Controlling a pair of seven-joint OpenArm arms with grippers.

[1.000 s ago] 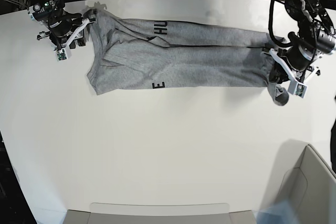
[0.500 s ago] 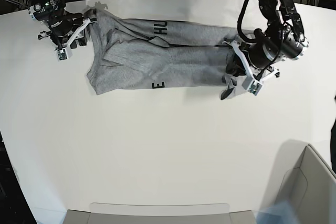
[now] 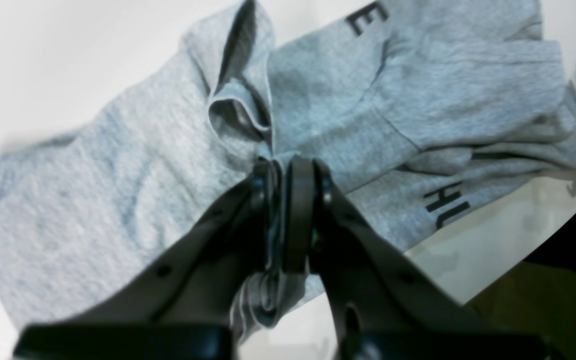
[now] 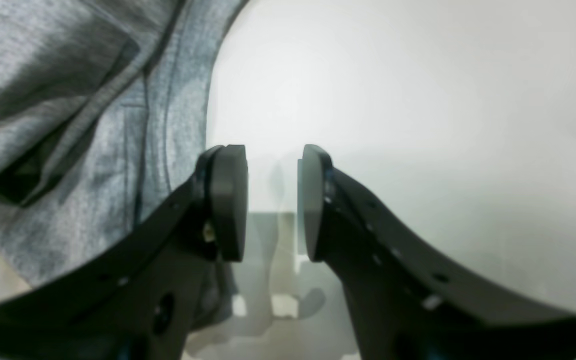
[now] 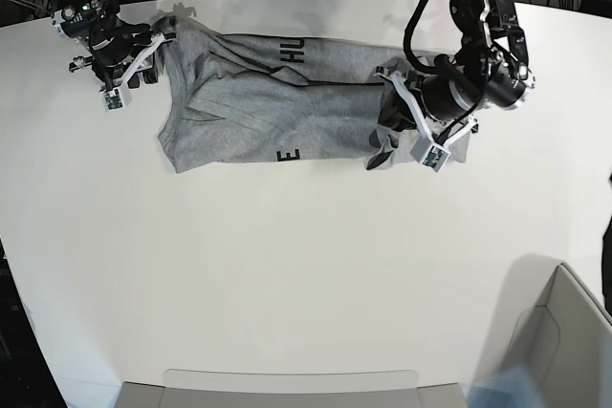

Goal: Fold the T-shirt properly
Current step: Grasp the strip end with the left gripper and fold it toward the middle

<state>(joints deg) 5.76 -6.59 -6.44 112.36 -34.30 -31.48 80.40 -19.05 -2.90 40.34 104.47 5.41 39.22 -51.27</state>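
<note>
Nearest us, our left gripper (image 3: 284, 167) is clamped on a bunched hem of the T-shirt (image 5: 258, 107), which lies as a long band across the far part of the white table (image 5: 287, 274). Since a second ago that end has travelled well inward toward the collar, so the crosswise fold is under way. Farther off, our right gripper (image 4: 272, 200) stands parted, holding nothing, just beside the collar end.

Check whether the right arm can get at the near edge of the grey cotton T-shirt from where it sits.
Probably yes: the right gripper has open, empty jaws right beside the grey cotton T-shirt, with only bare white table around it.
</note>
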